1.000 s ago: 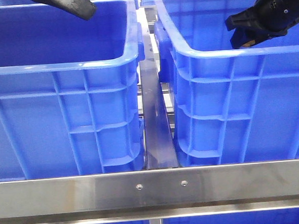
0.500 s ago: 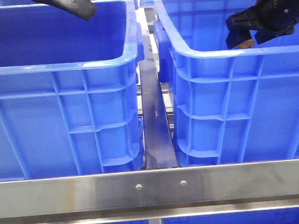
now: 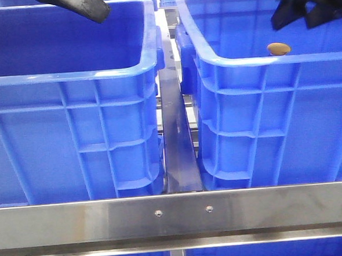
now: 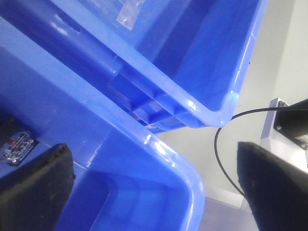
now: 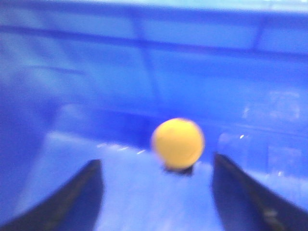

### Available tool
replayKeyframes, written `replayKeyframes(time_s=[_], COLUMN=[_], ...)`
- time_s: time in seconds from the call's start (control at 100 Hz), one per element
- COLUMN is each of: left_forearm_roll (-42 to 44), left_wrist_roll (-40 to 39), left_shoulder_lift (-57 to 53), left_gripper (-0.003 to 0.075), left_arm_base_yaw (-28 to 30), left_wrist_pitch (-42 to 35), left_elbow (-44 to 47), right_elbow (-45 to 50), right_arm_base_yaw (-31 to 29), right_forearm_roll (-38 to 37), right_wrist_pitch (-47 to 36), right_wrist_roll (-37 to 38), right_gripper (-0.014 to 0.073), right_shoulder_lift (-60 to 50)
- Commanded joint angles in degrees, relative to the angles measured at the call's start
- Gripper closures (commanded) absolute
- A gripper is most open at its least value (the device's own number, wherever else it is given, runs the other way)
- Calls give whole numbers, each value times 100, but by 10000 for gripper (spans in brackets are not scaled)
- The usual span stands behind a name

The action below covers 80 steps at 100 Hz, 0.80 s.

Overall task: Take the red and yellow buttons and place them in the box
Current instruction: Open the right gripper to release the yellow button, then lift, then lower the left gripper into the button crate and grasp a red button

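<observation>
The yellow button [image 3: 278, 49] is free inside the right blue box [image 3: 264, 128], just above its near rim. In the blurred right wrist view the button [image 5: 178, 143] is ahead of the two black fingers, touching neither. My right gripper [image 3: 299, 14] is open and empty above the box, up and to the right of the button; it also shows in the right wrist view [image 5: 156, 202]. My left gripper [image 3: 88, 8] hangs over the top middle of the left blue crate [image 3: 72, 128]; it is open and empty in the left wrist view [image 4: 154, 192]. The red button is out of view.
A steel rail [image 3: 182, 214] runs across the front and a narrow metal strip [image 3: 177, 139] fills the gap between the two crates. The left wrist view shows two crate rims [image 4: 192, 101] side by side, a black cable [image 4: 221, 154] and pale floor.
My right gripper has opened, let go of the yellow button and risen up and to the right. The button stays inside the right box. The left arm has not moved.
</observation>
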Motion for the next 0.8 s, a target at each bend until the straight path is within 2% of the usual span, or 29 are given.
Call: replayKeyframes(time_s=[0.0, 0.16, 0.29, 0.44, 0.58, 0.66, 0.79], left_forearm_roll=[-363, -348, -282, 350, 1627, 2260, 3271], left_wrist_roll=[-46, -46, -101, -599, -1747, -2778, -3974], left_shoulder_lift=[-265, -265, -265, -325, -439, -452, -452], left_gripper=[82, 82, 82, 82, 82, 82, 82], left_arm_base_yaw=[20, 20, 20, 20, 20, 20, 20], left_wrist_pitch=[228, 228, 228, 102, -607, -1021, -1185], left_elbow=[-187, -187, -187, -187, -187, -187, -187], right_elbow=[37, 335, 643, 1024, 1275, 1330, 1330], right_arm_base_yaw=[-20, -20, -20, -20, -20, -20, -20], right_forearm_roll=[183, 557, 896, 1020, 1024, 1024, 1024], right_wrist_pitch=[261, 1111, 1537, 2011, 2183, 2183, 2237], right_wrist_roll=[-51, -47, -47, -47, -47, -47, -47], right_gripper=[272, 538, 663, 659, 659, 659, 659], right_shoulder_lift=[-730, -1581, -2140, -2722, -3093, -3174, -3174])
